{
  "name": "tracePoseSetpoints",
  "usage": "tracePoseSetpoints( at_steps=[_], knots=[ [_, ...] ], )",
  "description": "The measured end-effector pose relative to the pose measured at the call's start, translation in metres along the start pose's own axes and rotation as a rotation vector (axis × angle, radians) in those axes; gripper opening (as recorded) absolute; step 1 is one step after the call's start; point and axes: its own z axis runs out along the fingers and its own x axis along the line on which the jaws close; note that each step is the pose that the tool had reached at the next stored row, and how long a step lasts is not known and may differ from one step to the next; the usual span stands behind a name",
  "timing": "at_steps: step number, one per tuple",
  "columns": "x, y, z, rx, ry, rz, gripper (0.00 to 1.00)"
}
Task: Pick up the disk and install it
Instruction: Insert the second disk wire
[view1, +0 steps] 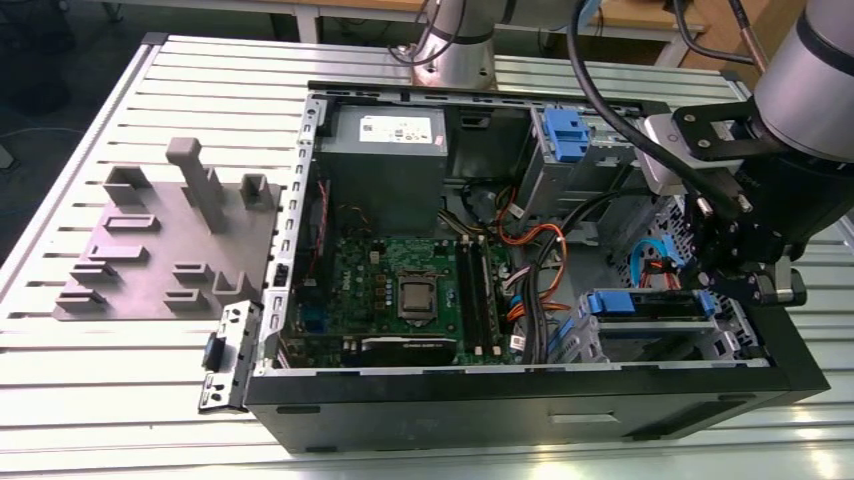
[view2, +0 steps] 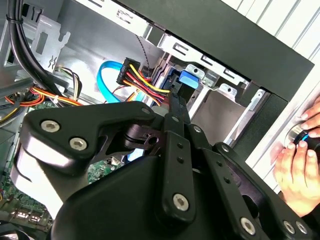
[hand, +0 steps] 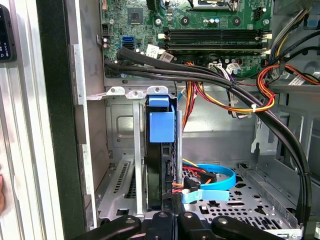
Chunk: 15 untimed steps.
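The disk (view1: 650, 303) sits in the lower drive cage at the exterior view's right of the open computer case (view1: 534, 400), its blue carrier frame showing on top. In the first wrist view the disk (hand: 159, 150) stands edge-on between the cage rails, with its blue tab at the far end. My gripper (view1: 742, 283) reaches down into the case at the disk's end. Its fingers (view2: 176, 115) are drawn close together on the disk's near end, beside the blue tab (view2: 190, 80) and the power plug (view2: 131, 67).
Orange, yellow and black cables (hand: 235, 95) and a blue data cable (hand: 215, 180) crowd the cage. A motherboard (view1: 414, 290), a power supply (view1: 387, 140) and another blue carrier (view1: 567, 135) fill the case. A grey fixture (view1: 160, 250) lies outside. A person's hand (view2: 300, 155) rests beside the case.
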Motion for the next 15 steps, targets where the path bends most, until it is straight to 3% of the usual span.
tracePoseSetpoints(
  at_steps=[6, 12, 15],
  knots=[
    [0.0001, -0.0001, -0.0006, -0.0001, 0.0001, 0.0, 0.11],
    [-0.0003, -0.0021, -0.0112, -0.0004, 0.0, 0.0, 0.11],
    [-0.0003, -0.0004, -0.0119, -0.0004, -0.0002, 0.0, 0.11]
  ],
)
